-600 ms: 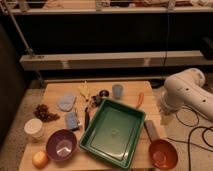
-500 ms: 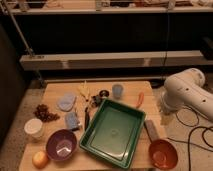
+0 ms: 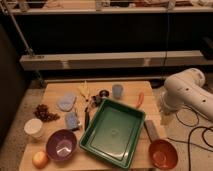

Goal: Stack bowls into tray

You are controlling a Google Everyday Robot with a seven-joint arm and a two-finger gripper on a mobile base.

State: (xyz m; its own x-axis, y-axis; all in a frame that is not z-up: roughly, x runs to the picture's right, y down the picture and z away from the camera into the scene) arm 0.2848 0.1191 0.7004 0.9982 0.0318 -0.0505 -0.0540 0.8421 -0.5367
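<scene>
The purple bowl [image 3: 61,144] stands upright at the table's front left. The orange-red bowl [image 3: 162,153] stands upright at the front right. The dark-green tray [image 3: 113,132] lies between them in the middle and holds nothing. Both bowls are outside the tray, each near one of its sides. My white arm [image 3: 186,95] is folded off the table's right edge, above and behind the orange-red bowl. I cannot make out my gripper in this view; it is high above the table, just right of the tray.
A white cup [image 3: 34,128], an orange fruit [image 3: 40,159] and a brown cluster [image 3: 45,112] are at the left. A grey-blue cup [image 3: 117,90], utensils [image 3: 89,107] and a carrot [image 3: 140,100] are behind the tray, and pale blue items are left of it. A grey block [image 3: 151,131] lies at the tray's right. Black cables [image 3: 192,132] run on the floor.
</scene>
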